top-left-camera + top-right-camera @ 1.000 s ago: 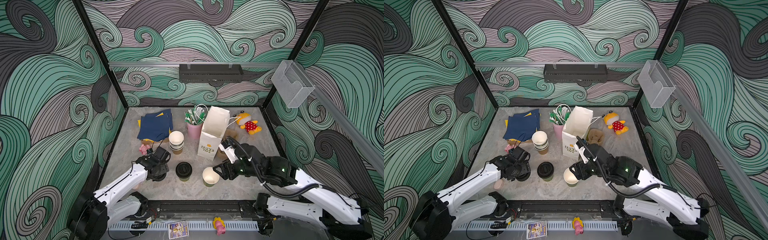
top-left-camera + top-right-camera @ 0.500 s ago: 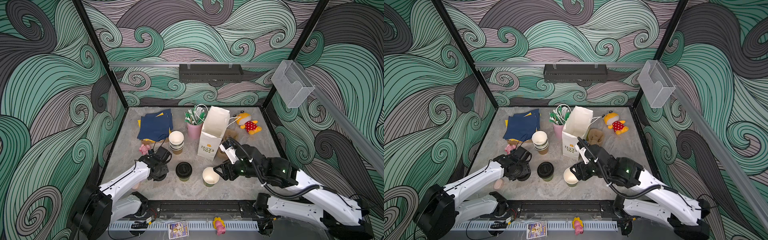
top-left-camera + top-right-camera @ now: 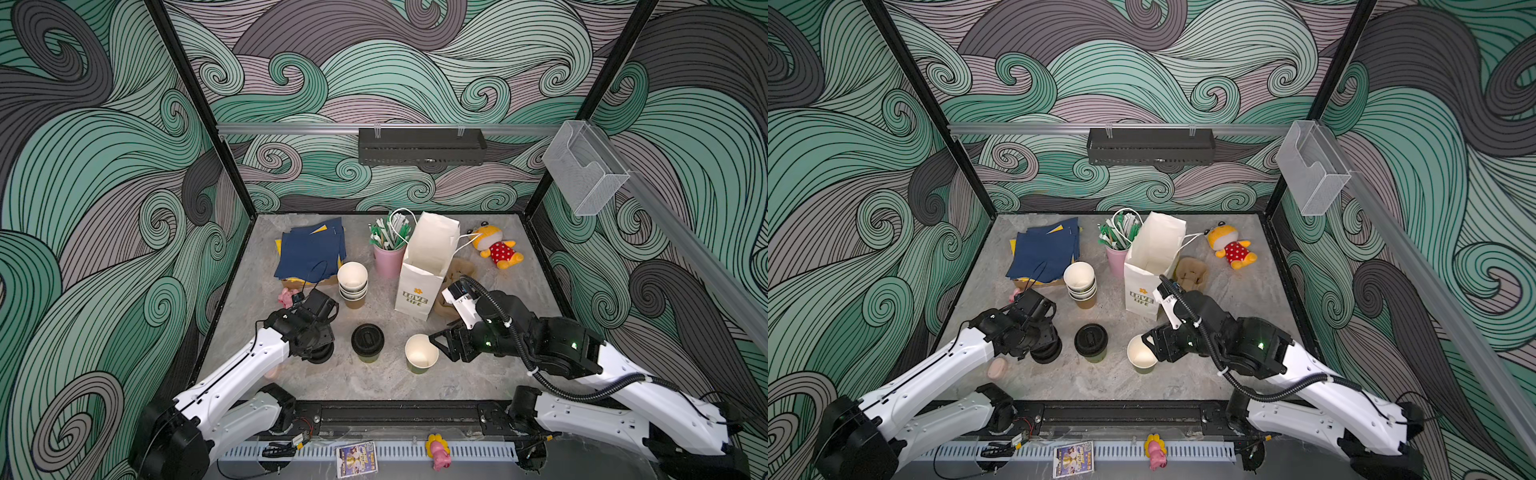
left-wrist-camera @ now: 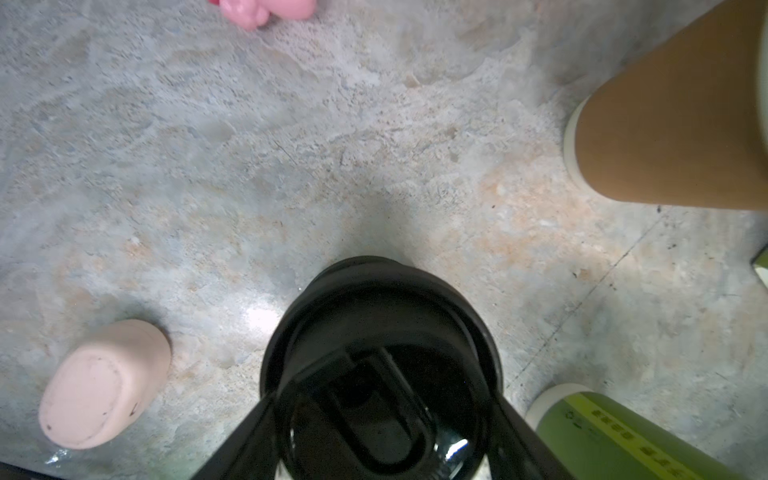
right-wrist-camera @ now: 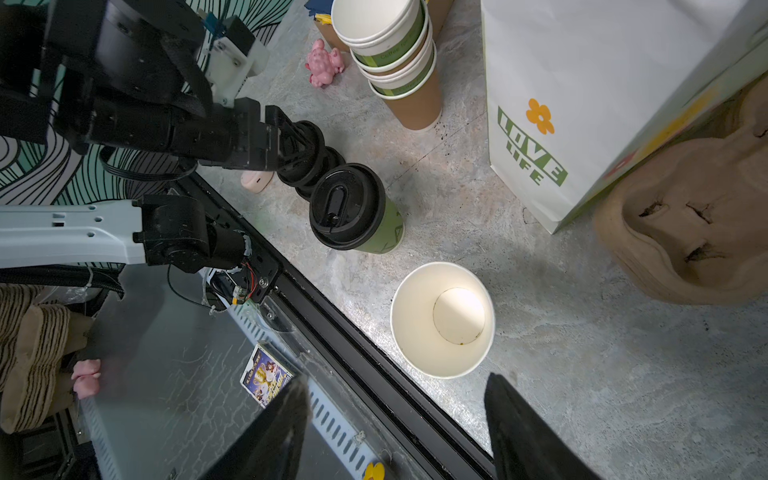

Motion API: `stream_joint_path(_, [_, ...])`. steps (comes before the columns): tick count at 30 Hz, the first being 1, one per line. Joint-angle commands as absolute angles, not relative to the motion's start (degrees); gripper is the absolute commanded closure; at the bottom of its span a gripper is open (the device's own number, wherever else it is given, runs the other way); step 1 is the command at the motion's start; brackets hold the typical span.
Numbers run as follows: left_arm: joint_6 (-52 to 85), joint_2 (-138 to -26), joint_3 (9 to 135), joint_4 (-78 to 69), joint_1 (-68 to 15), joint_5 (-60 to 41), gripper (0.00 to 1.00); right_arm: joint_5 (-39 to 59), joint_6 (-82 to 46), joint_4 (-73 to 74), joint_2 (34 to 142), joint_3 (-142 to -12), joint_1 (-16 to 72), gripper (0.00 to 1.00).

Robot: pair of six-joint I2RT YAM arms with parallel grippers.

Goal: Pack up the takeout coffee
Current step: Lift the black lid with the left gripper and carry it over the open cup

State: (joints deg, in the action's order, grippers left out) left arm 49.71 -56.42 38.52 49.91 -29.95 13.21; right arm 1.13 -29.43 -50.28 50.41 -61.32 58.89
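The grey stone-patterned bench (image 3: 374,386) carries everything. The biggest thing on it is the white paper bag (image 3: 428,266) with "LOVE LIFE" printed on it. It stands upright near the middle of the bench, and its mouth is open to above. Just beside it, on the right, lies a brown cardboard cup carrier.

In front of the bag, apart from it, stand the two green cups, near each other but not touching. The lidded cup (image 3: 367,345) is the left one. Its long axis is vertical, the black lid sits on top, and the long recess in the lid runs roughly from front to back. The open cup (image 3: 421,355) is the right one. It is also upright, with the white mouth pointing up, and it has no lid.

My right fingers (image 5: 278,428) are spread wide and hold nothing. The open cup is just ahead of the tips, not between them.

Left of the lidded cup is the stack of black lids (image 3: 1045,353). My left fingers (image 4: 249,440) stand one on each side of the top one, close against its rim. Whether they press on it, I cannot tell.
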Motion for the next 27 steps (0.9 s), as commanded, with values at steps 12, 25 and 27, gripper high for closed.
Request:
stream_joint_path(12, [43.4,-49.4,50.3,63.1,-29.9,5.2,0.38,-3.8,-31.3,-52.5,49.7,-61.1,58.9,0.31])
stream_joint_path(25, [43.4,-60.4,74.4,73.6,-57.8,18.2,0.41,-17.0,-37.2,-62.2,41.6,-61.1,57.8,0.30])
stream_joint_path(27, [41.4,-64.9,77.9,73.2,-62.5,19.0,0.42,-18.0,-37.2,-65.3,39.5,-61.8,57.4,0.30])
